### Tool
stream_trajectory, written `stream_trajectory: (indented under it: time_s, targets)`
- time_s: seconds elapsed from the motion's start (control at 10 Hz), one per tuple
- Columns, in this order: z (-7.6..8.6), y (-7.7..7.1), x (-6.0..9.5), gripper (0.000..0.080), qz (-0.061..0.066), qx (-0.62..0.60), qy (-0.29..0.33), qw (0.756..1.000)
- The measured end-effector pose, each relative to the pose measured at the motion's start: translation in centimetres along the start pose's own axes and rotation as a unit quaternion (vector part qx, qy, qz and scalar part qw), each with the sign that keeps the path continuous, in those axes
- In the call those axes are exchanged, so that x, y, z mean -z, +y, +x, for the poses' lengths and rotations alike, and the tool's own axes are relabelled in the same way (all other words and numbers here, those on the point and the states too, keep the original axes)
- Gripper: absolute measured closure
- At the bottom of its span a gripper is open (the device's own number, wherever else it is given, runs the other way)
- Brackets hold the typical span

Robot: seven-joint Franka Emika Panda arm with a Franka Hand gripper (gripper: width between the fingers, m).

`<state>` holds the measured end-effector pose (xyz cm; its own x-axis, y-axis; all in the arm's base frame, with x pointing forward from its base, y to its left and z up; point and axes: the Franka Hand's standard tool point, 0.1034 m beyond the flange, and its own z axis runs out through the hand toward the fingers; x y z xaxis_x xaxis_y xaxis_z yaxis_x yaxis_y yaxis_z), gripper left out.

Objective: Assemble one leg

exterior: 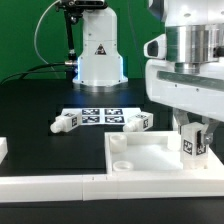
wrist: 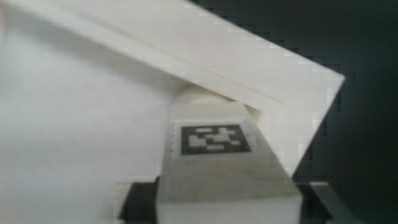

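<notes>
My gripper (exterior: 192, 140) is shut on a white leg (exterior: 191, 141) with a black-and-white tag and holds it upright over the right corner of the large white square panel (exterior: 150, 155). In the wrist view the leg (wrist: 221, 150) stands between my two dark fingers (wrist: 139, 203), its far end against the panel's corner (wrist: 214, 60). Two more look-alike legs lie on the black table: one (exterior: 65, 122) at the exterior view's left, one (exterior: 136, 122) near the middle.
The marker board (exterior: 100, 115) lies flat between the two loose legs. The arm's white base (exterior: 98, 50) stands behind it. A white rail (exterior: 60, 185) runs along the front edge, with a small white piece (exterior: 3, 148) at the far left.
</notes>
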<state>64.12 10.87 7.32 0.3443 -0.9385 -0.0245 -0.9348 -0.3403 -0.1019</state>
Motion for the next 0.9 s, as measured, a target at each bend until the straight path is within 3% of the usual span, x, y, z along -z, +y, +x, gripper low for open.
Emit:
stream_trajectory:
  time_s: [0.2,0.5,0.7,0.8,0.9]
  targets:
    - [-0.1,0.0,0.1,0.0514,0.0,-0.13,-0.017,0.991]
    - [-0.1,0.0,0.0,0.0514,0.001,-0.107,-0.015,0.994]
    - [0.1,-0.1,0.0,0.0205,0.011,0.108,-0.013,0.994]
    - [-0.2,-0.2,0.1,0.0162,0.018,0.153,-0.007,0.988]
    - [-0.8,-0.3,0.4,0.0162,0.037,0.164,0.012,0.986]
